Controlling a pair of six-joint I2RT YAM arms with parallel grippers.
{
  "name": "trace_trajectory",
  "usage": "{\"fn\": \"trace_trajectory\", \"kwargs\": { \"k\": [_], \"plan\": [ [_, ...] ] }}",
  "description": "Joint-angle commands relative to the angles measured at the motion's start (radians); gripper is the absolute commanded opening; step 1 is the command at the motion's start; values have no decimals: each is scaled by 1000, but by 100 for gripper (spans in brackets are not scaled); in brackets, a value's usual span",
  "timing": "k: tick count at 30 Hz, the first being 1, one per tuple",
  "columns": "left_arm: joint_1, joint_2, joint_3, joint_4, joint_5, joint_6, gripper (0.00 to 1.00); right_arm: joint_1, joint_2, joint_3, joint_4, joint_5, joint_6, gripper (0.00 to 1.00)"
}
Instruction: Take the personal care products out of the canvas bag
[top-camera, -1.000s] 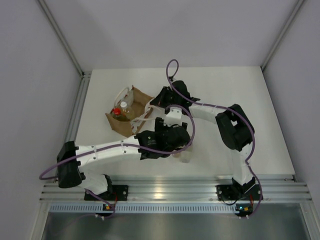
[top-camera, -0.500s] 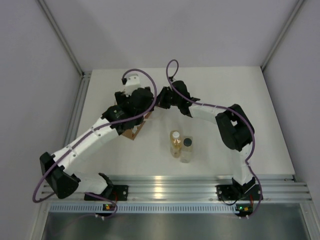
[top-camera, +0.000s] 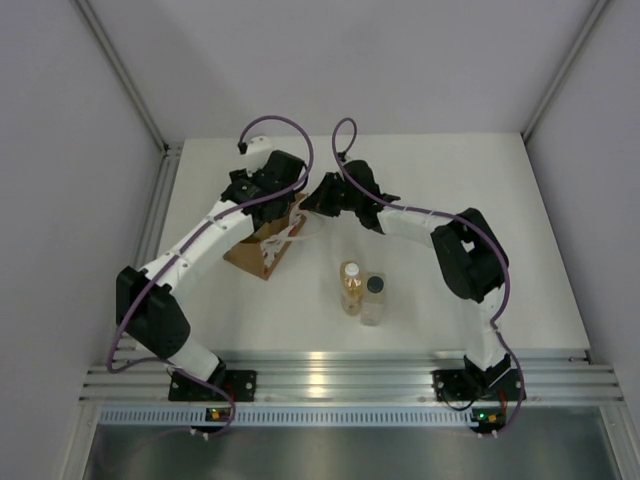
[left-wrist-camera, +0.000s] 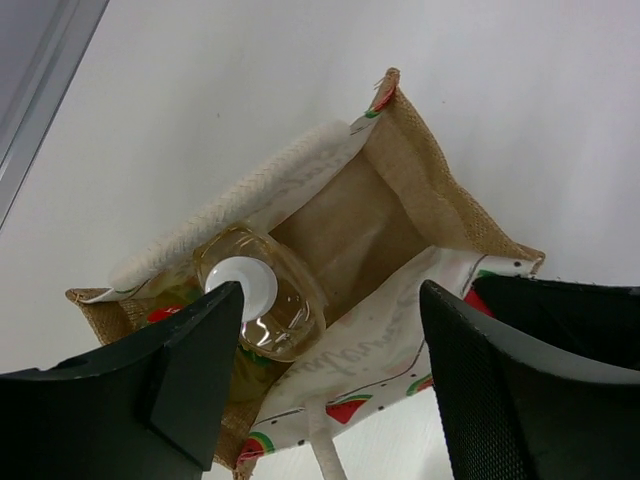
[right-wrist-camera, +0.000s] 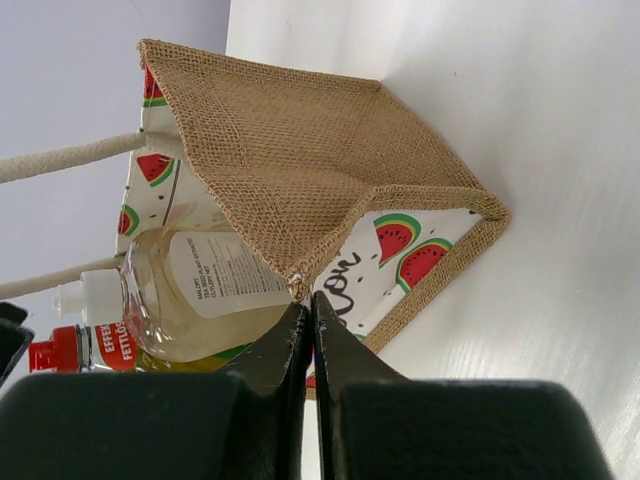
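"Two arms reached over the white table (top-camera: 500, 200) — where was the canvas bag (top-camera: 250, 262)?"

"Left of centre, toward the far side, under both wrists, its mouth open to the left wrist camera."

"And the left gripper (left-wrist-camera: 332, 300)?"

"It hung above that mouth, jaws spread wide, with nothing between them."

"The right gripper (right-wrist-camera: 305, 303)?"

"Pinched tight on the bag's burlap rim, at a top corner."

"Which bottles were out?"

"A pair stood upright near the middle of the table, right of the bag and well apart from it. One was the white-capped amber bottle (top-camera: 350, 288). Just beside it on the right was the clear squarish bottle (top-camera: 374, 298) with its dark round cap."

"And inside?"

"The second amber bottle (left-wrist-camera: 275, 310), its white cap showing at the bag's mouth. Next to it was the red-capped bottle (right-wrist-camera: 80, 352) — only its cap and a strip of label showed."
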Motion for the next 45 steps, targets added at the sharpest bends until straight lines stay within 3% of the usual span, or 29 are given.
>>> {"fn": "trace_trajectory", "kwargs": {
  "k": [1,13,17,30,31,33,45],
  "plan": [
    [24,-16,-3,-14,-49,-38,75,2,15,23,-35,17,-25,1],
    [75,-13,-72,-14,-26,-65,75,2,16,19,-35,14,-29,1],
    [83,-4,-93,-14,-17,-65,68,2,20,17,-35,16,-29,1],
    [100,25,-135,-12,1,-80,65,2,27,17,-35,17,-25,1],
    [101,27,-133,-12,5,-80,58,2,27,17,-35,20,-25,1],
    [101,25,-130,-11,5,-75,56,2,29,19,-35,20,-25,1],
    [106,68,-127,-14,29,-66,58,4,30,15,-35,22,-22,1]
  ]
}}
